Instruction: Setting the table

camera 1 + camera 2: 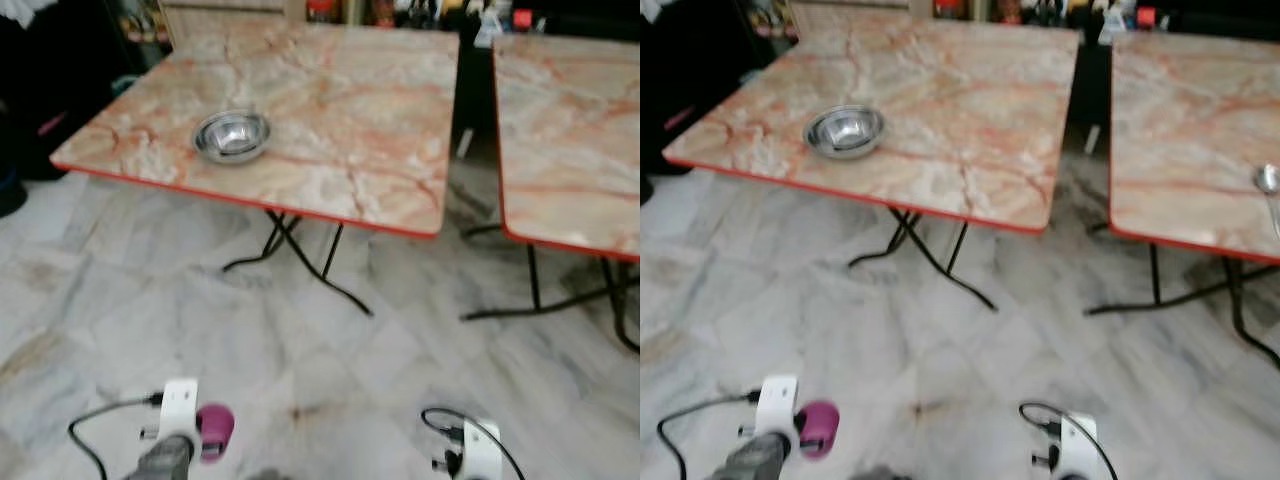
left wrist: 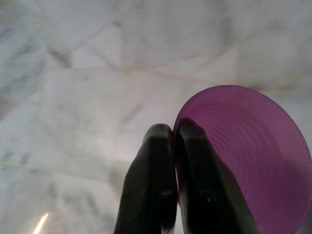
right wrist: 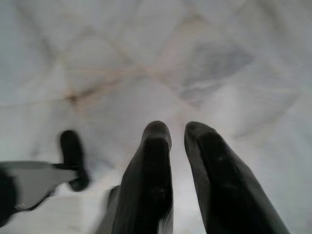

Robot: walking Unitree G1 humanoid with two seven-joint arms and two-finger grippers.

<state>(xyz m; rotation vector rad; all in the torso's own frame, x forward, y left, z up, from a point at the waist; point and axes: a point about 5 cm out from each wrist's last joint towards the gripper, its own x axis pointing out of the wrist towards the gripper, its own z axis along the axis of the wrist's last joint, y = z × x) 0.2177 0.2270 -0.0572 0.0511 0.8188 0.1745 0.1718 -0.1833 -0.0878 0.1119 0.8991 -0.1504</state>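
A purple plastic cup (image 2: 243,161) hangs low over the floor, with my left gripper (image 2: 174,134) shut on its rim; from the head it shows beside my left wrist (image 1: 215,430). A steel bowl (image 1: 232,136) sits on the left marble-patterned table (image 1: 350,110), near its front edge. A metal spoon (image 1: 1268,182) lies on the right table (image 1: 1180,130) at its right side. My right gripper (image 3: 178,129) hangs low over the floor, its fingers a little apart with nothing between them.
The two red-edged folding tables stand ahead with a narrow gap between them and black folding legs (image 1: 300,250) below. Grey marble floor tiles (image 1: 330,370) lie between me and the tables. Dark clutter and shelves (image 1: 400,12) line the back and far left.
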